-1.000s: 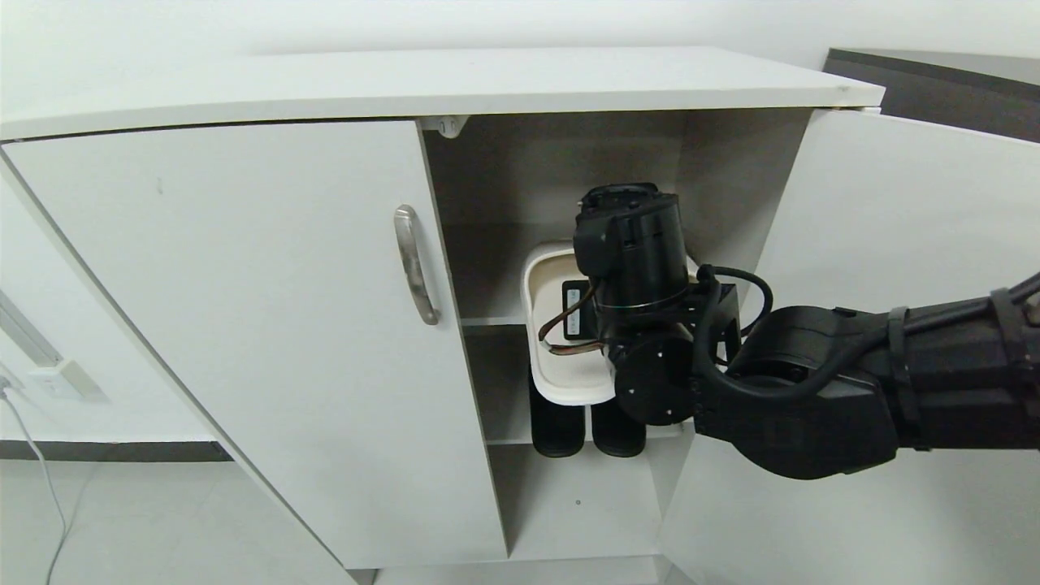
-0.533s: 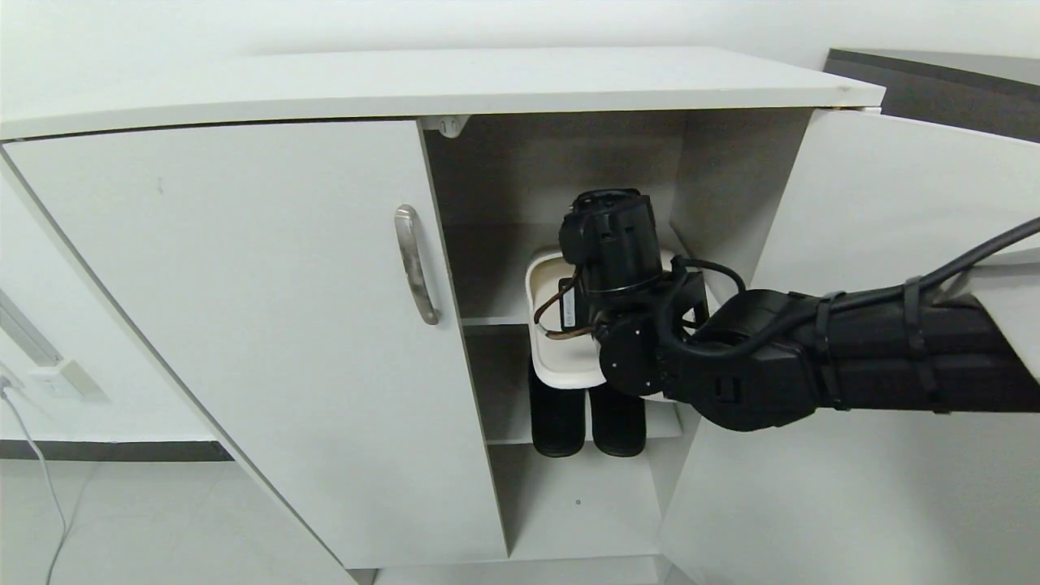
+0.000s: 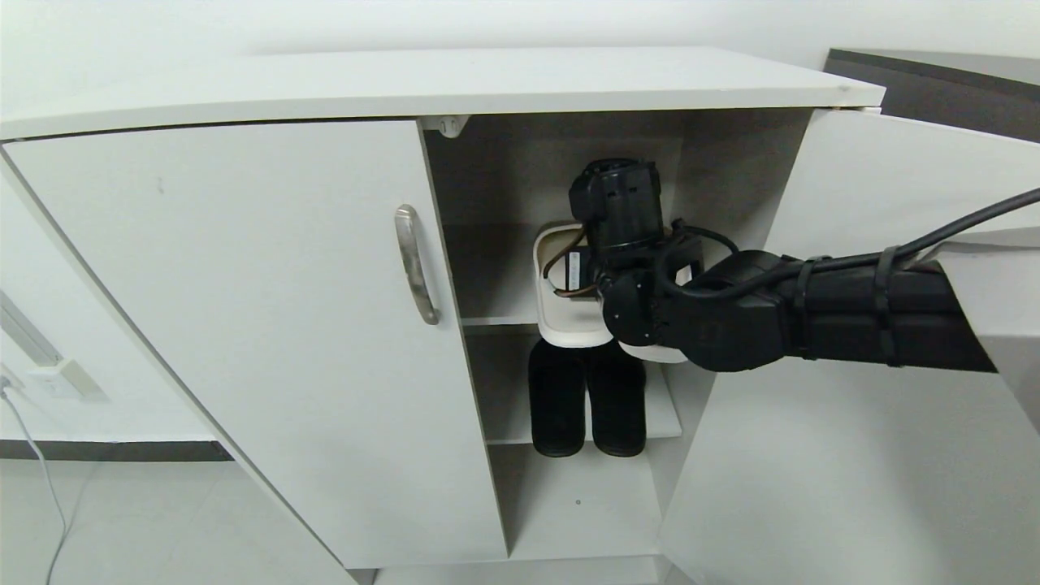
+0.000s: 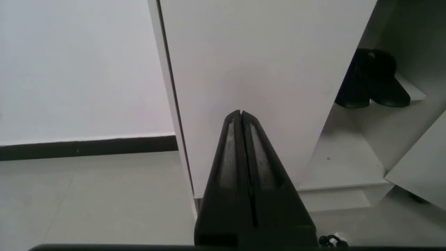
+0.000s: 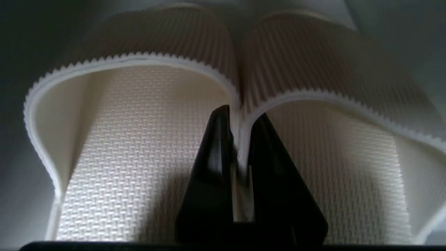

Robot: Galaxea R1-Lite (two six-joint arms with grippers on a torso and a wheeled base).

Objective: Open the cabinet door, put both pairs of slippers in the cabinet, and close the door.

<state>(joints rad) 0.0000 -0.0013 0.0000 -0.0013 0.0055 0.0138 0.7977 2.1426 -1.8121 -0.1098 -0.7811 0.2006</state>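
The cabinet [image 3: 455, 81] has its right door [image 3: 886, 268] swung open and its left door [image 3: 244, 325] closed. A pair of black slippers [image 3: 585, 398] lies on the lower shelf, also seen in the left wrist view as the black slippers [image 4: 373, 80]. My right arm is inside the cabinet at upper-shelf height. My right gripper [image 5: 241, 122] is shut on the touching inner edges of the white slippers [image 5: 139, 139]. The heels of the white slippers [image 3: 561, 321] stick out over the shelf edge. My left gripper [image 4: 240, 115] is shut and empty, low before the closed door.
A metal handle [image 3: 416, 264] stands on the left door beside the opening. The upper shelf [image 3: 487, 321] and the bottom compartment [image 3: 577, 504] have bare room. A cable [image 3: 49, 504] hangs at the wall on the left. Grey floor [image 4: 90, 202] lies in front.
My right arm has gone deeper into the cabinet, carrying the white slippers further in over the upper shelf. The black slippers now show almost in full.
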